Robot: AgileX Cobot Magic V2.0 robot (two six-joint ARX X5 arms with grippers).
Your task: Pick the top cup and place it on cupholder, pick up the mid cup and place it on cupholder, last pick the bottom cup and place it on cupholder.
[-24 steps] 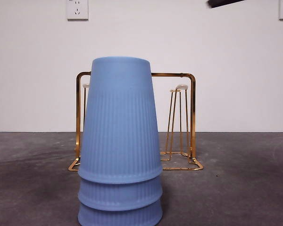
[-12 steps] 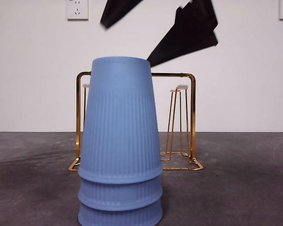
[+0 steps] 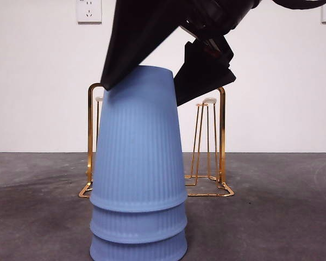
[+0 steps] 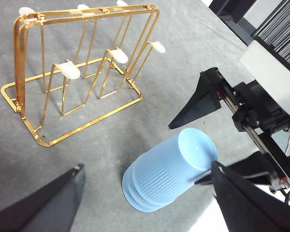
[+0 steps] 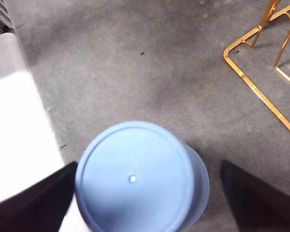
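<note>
- Three blue ribbed cups stand upside down, nested in one stack on the grey table (image 3: pixel 282 217).
- The top cup (image 3: pixel 138 141) covers most of the stack; of the mid cup (image 3: pixel 138 225) and the bottom cup (image 3: pixel 138 251) only the rim bands show below it in the front view.
- One cupholder (image 3: pixel 221 136) of gold wire stands on the table behind the stack, well apart from it, and carries no cup.
- In the left wrist view six white-tipped prongs can be counted on the cupholder: three near the top bar and three lower down.
- The right hand (image 5: pixel 145 203) is spread wide over the stack, one jaw on each side of the top cup's closed base; in the front view one dark jaw overlaps the cup's upper edge on one side and the other sits just beside it on the other side. Whether either jaw touches the cup cannot be told.
- The left hand (image 4: pixel 150 203) is wide open and holds nothing, up above the table and apart from the stack and the cupholder.
- Two white wall sockets (image 3: pixel 89 11) show on the wall behind.
</note>
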